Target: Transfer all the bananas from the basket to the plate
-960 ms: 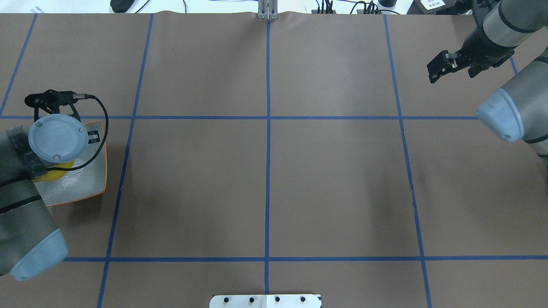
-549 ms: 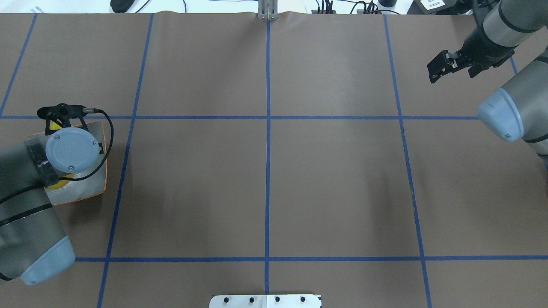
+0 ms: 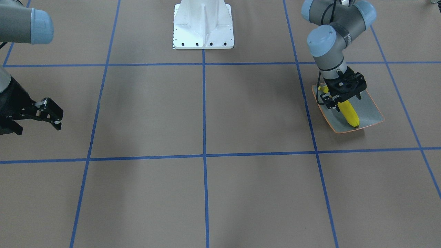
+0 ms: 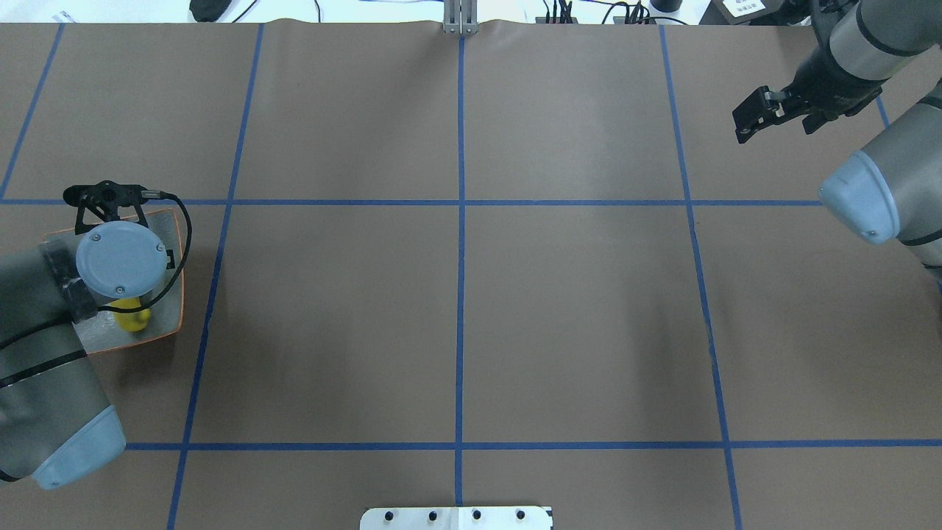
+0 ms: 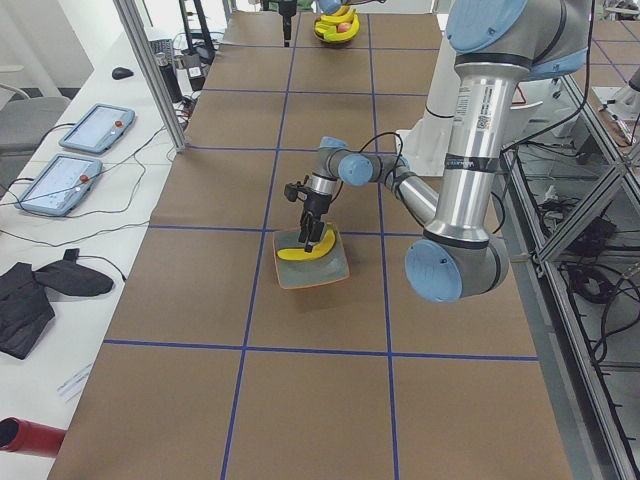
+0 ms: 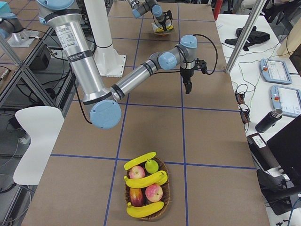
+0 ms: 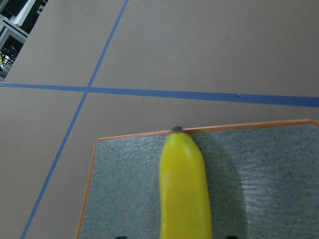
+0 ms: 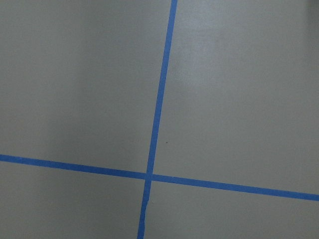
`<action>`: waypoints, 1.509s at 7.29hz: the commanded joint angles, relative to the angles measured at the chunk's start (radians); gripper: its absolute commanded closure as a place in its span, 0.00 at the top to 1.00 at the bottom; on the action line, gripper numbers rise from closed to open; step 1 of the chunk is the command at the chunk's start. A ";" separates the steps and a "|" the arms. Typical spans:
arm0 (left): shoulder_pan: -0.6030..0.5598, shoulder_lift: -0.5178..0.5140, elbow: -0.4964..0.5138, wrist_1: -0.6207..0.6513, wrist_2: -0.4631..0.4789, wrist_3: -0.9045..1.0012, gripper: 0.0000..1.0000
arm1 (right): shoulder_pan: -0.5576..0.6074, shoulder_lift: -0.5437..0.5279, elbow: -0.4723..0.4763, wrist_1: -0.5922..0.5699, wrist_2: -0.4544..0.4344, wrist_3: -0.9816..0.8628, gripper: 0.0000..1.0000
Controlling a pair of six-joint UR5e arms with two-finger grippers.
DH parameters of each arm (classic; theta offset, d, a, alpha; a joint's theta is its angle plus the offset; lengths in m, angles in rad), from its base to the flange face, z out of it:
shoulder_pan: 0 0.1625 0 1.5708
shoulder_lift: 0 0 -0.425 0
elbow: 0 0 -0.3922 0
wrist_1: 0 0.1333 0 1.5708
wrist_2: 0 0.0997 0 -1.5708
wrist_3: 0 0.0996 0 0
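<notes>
My left gripper (image 3: 341,102) is opening above a yellow banana (image 3: 349,114) that lies on the grey-green, orange-rimmed plate (image 3: 370,109). The banana's dark tip reaches the plate's edge in the left wrist view (image 7: 183,189). In the overhead view my wrist hides the gripper, and only the banana's end (image 4: 131,318) and part of the plate (image 4: 168,313) show. My right gripper (image 4: 742,125) is open and empty, above bare table. The basket (image 6: 165,200), far from both grippers, holds three more bananas (image 6: 148,180).
The basket also holds red apples (image 6: 154,192) and a green pear (image 6: 151,165). The white robot base (image 3: 203,26) stands mid-table on the robot's side. Tablets (image 5: 62,183) and cables lie on a side bench. Blue tape lines grid the brown table.
My left wrist has moved toward the robot's side over the plate with the banana, whose visible end has shifted right. The right arm has not moved.
</notes>
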 commanded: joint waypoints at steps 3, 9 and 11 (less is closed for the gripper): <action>-0.158 -0.071 -0.015 -0.070 -0.036 0.137 1.00 | 0.055 -0.017 -0.021 -0.031 0.002 -0.092 1.00; -0.321 -0.268 0.098 -0.122 -0.297 0.176 1.00 | 0.310 -0.256 -0.064 -0.140 0.005 -0.619 1.00; -0.319 -0.272 0.125 -0.176 -0.298 0.161 1.00 | 0.310 -0.367 -0.052 -0.170 0.022 -0.668 1.00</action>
